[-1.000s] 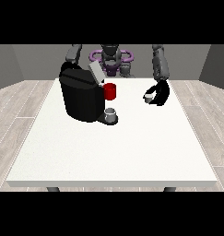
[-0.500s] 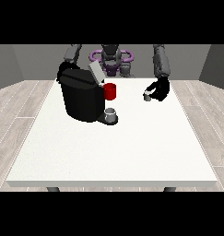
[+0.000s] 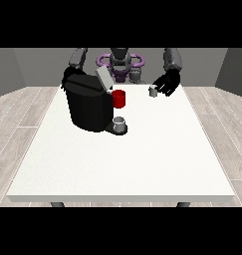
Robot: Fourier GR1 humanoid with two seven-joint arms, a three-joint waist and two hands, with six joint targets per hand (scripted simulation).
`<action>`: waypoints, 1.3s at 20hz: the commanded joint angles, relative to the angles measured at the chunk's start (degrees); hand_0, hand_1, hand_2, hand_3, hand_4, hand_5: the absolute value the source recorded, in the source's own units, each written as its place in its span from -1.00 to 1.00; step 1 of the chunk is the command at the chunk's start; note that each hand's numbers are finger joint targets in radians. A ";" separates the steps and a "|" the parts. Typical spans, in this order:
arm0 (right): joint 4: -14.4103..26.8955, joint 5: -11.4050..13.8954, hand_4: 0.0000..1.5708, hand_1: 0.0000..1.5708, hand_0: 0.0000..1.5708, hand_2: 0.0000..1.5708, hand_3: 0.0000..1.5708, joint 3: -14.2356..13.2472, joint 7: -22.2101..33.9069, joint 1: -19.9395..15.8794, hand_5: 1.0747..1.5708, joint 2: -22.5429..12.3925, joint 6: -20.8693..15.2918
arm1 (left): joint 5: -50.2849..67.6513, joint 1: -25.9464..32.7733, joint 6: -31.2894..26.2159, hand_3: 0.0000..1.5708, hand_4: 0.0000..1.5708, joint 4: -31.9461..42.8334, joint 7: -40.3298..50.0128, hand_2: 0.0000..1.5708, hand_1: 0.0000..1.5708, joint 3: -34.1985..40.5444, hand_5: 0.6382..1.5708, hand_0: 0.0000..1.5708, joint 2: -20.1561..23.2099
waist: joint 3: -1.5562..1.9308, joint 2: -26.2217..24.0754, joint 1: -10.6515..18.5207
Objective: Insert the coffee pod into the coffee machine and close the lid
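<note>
Coffee machine [image 3: 87,105] sits on the desk [image 3: 127,164], left of centre toward the far edge; its lid [image 3: 103,78] is tilted up at the top right; a cup [image 3: 119,98] is at the machine's right side, a second cup [image 3: 120,123] on the tray below it, nearer the camera; coffee pod [image 3: 153,91] is well right of the machine near the far edge, held up at the hand at the view's right [image 3: 167,84]; robot [image 3: 120,63] is behind the desk.
</note>
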 commanded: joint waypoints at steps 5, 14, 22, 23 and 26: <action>-2.14 -0.16 -0.40 -1.00 -1.00 -1.00 -1.00 1.98 1.29 -1.12 1.00 1.35 0.65 | 1.87 -8.02 -5.77 0.63 -0.32 -0.66 4.84 0.69 0.60 3.34 1.00 0.60 2.09 | -0.01 -0.46 -3.72; -6.81 1.71 -0.37 -1.00 -1.00 -1.00 -1.00 5.94 3.18 -1.14 1.00 2.00 1.15 | 0.77 -14.34 -2.58 0.58 -0.34 1.26 9.80 0.65 0.59 6.17 1.00 0.59 2.87 | -0.04 2.40 -9.94; -10.04 2.20 -0.36 -1.00 -1.00 -1.00 -1.00 6.83 6.25 -4.58 1.00 2.46 -2.35 | 0.43 -19.65 -4.27 0.59 -0.34 1.95 8.62 0.68 0.61 6.89 1.00 0.61 5.25 | -0.04 5.86 -10.86; -8.83 3.10 -0.30 -1.00 -1.00 -1.00 -1.00 5.53 4.22 -6.15 1.00 1.58 -1.55 | 0.23 -22.91 -3.61 0.62 -0.34 1.74 10.93 0.71 0.64 7.46 1.00 0.64 5.79 | -0.02 8.27 -12.05; -6.62 1.23 -0.34 -1.00 -1.00 -1.00 -1.00 2.76 0.99 -7.44 1.00 -0.07 0.19 | -0.35 -25.16 -3.91 0.58 -0.36 1.08 12.07 0.67 0.61 7.03 1.00 0.61 5.54 | 0.01 10.21 -11.48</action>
